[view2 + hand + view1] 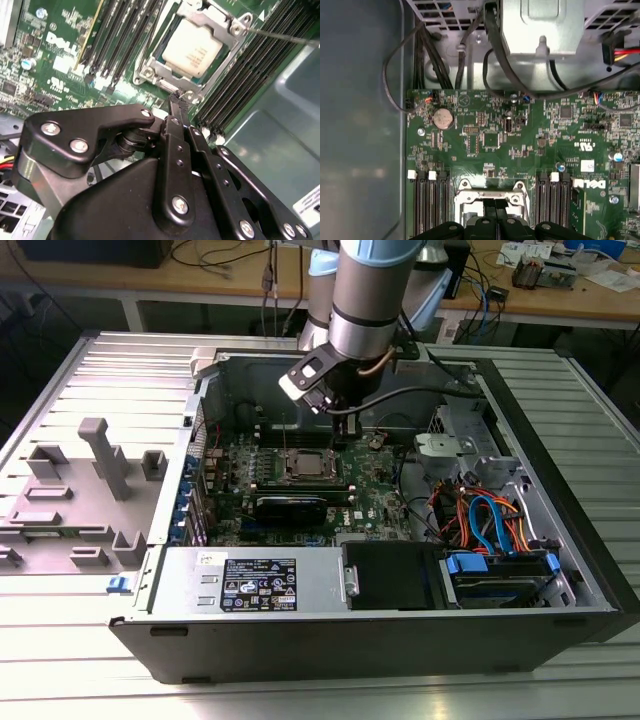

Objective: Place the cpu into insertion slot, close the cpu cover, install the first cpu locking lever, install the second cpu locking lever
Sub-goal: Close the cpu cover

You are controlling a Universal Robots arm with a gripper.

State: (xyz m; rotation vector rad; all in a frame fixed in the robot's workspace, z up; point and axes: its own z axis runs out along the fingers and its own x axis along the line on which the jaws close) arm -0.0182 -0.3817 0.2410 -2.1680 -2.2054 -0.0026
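The cpu [192, 47] lies in the insertion slot [150, 75], its dull silver top facing up. The cpu cover [227, 52] rests flat around it as a silvery frame. One thin locking lever [280, 36] sticks out from the socket's corner over the memory slots. My gripper [176, 100] is shut, its black fingertips right at the socket's edge, with nothing seen between them. In the exterior view the gripper [346, 430] hangs just to the right of the slot [303, 468] inside the open computer case. The first wrist view has the gripper [494, 215] over the slot [491, 196].
Black memory slots [125, 45] flank the socket on both sides. A long black card [290, 506] lies in front of it, and a power supply [250, 582] beyond that. Coloured cables [490, 520] fill the case's right side. A grey fixture [100, 455] stands on the table at the exterior view's left.
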